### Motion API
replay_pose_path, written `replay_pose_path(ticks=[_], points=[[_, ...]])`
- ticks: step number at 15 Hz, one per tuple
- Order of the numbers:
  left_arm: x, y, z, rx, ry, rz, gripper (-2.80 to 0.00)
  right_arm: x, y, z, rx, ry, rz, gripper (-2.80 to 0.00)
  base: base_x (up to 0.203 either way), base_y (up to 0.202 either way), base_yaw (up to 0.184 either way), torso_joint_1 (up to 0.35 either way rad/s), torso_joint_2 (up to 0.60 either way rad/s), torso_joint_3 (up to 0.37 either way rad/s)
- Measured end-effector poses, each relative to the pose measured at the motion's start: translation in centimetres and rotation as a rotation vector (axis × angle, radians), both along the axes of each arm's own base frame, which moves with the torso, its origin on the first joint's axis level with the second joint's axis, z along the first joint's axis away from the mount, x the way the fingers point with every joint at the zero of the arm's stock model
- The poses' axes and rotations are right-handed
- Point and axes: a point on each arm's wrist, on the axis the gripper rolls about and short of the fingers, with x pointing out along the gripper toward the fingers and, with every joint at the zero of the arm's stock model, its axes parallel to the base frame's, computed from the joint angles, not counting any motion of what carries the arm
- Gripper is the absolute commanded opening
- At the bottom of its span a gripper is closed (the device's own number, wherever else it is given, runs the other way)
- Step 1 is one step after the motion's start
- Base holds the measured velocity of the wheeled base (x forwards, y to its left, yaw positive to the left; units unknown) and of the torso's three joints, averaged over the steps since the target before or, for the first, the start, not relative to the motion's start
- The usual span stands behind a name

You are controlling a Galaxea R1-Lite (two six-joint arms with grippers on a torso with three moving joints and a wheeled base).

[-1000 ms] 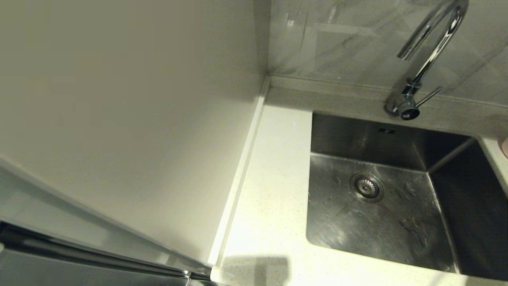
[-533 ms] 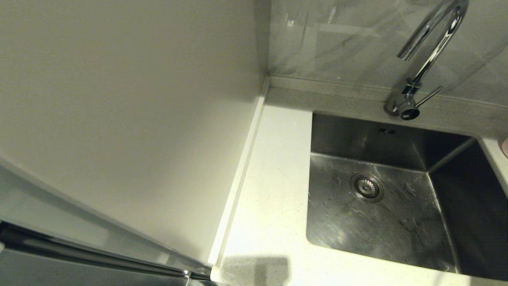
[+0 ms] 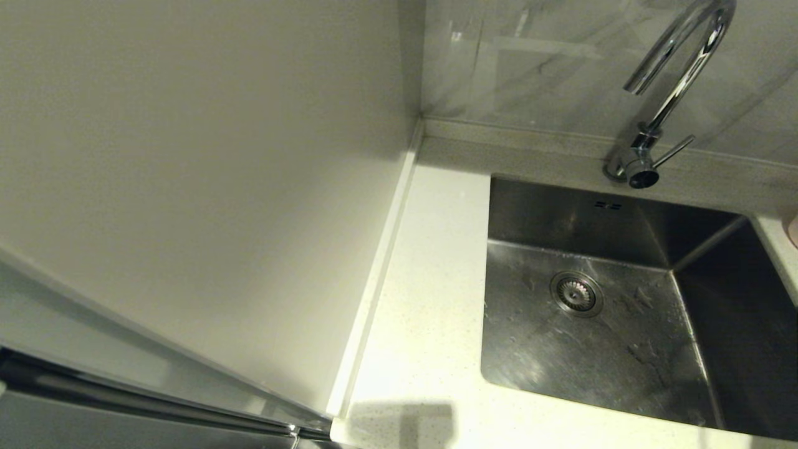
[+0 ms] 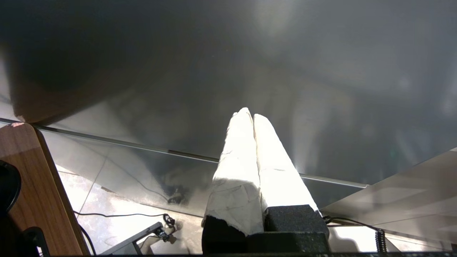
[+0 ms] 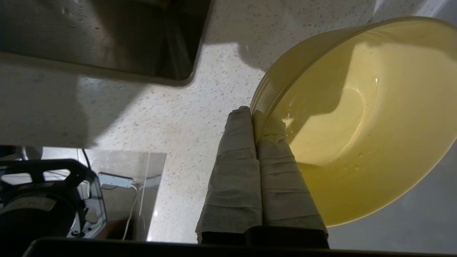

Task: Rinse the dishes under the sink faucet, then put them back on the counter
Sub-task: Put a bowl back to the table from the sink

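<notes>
In the right wrist view, my right gripper (image 5: 252,113) is shut on the rim of a yellow-green bowl (image 5: 357,117), with one finger inside and one outside. The bowl is tilted, with water drops inside, above the speckled counter (image 5: 171,117) near a corner of the sink (image 5: 107,35). In the head view, the steel sink (image 3: 623,349) holds no dish and no water runs from the chrome faucet (image 3: 670,103). A sliver of a pale pink bowl (image 3: 793,229) shows at the right edge. Neither arm shows in the head view. My left gripper (image 4: 251,115) is shut on nothing, facing a dark cabinet front.
A strip of white counter (image 3: 430,299) runs left of the sink, bounded by a raised edge strip (image 3: 380,268) and a plain wall panel (image 3: 206,187). The drain strainer (image 3: 576,294) lies in the basin floor. Marbled tiles back the faucet.
</notes>
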Motion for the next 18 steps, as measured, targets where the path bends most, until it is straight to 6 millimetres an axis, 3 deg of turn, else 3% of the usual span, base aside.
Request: replay_pose_path(ticks=[8,18], points=[[0.0,0.0,0.0,0.0,0.0,0.0,-2.8,1.1,-1.9,-2.9,0.057,0.056,0.032,-2.8,0.0,0.0,0.0,0.0,0.0,0.0],[0.0,0.0,0.0,0.0,0.0,0.0,-2.8,2.4,-3.3,-5.0,0.053,0.068,0.072,-2.8,0.0,0.0,0.0,0.0,0.0,0.0]])
